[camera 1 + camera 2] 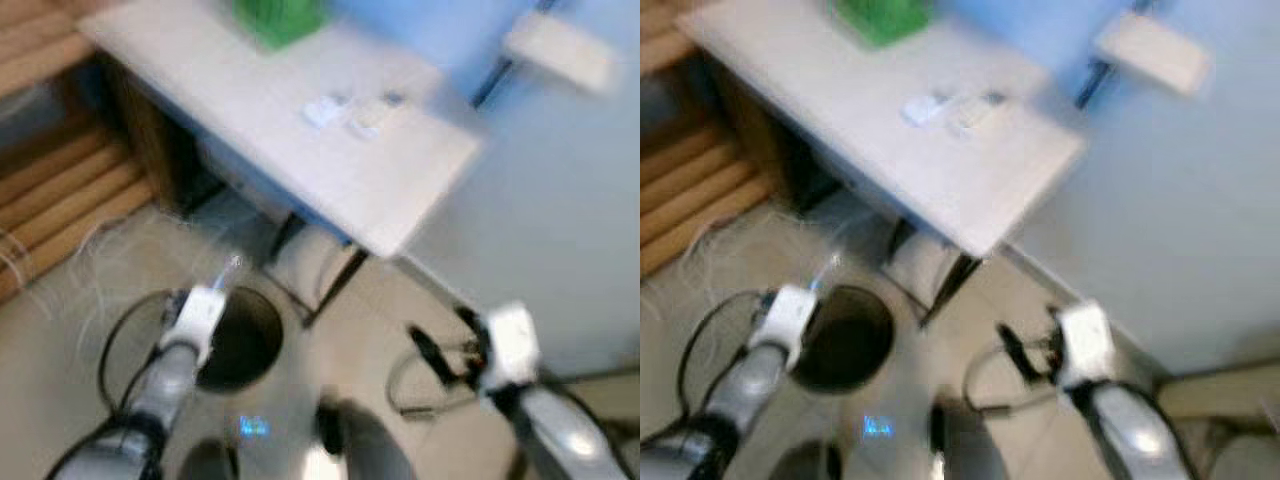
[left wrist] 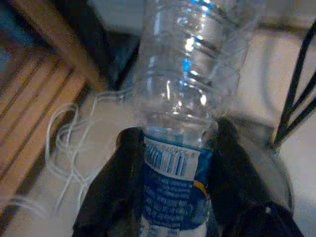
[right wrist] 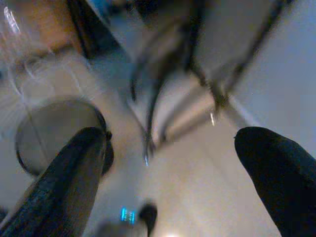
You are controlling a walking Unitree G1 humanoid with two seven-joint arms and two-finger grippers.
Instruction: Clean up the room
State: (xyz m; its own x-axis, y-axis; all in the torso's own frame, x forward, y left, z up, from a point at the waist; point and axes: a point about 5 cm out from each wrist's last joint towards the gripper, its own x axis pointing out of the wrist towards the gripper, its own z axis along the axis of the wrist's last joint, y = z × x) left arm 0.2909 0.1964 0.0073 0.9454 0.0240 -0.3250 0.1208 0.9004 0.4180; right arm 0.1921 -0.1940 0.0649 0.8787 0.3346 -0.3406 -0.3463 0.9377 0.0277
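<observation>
My left gripper [image 2: 173, 148] is shut on a clear plastic bottle [image 2: 190, 89] with a blue label, its two black fingers [image 2: 118, 187] clamped on the labelled part. In the eye views that gripper [image 1: 215, 290] hangs over the rim of a round dark bin [image 1: 240, 335] on the floor, and the bottle [image 1: 230, 268] shows as a faint streak. My right gripper [image 1: 430, 352] is lower right above bare floor, open, with nothing between its black fingers [image 3: 74, 173]. The bin [image 3: 54, 133] also appears in the right wrist view.
A white table [image 1: 300, 140] on black legs stands ahead, with a green thing [image 1: 280, 18] and small white items [image 1: 345, 112] on top. Wooden slats [image 1: 60, 200] and loose white cord [image 1: 90, 260] lie left. A pale blue wall [image 1: 560, 220] runs right. Pictures are blurred.
</observation>
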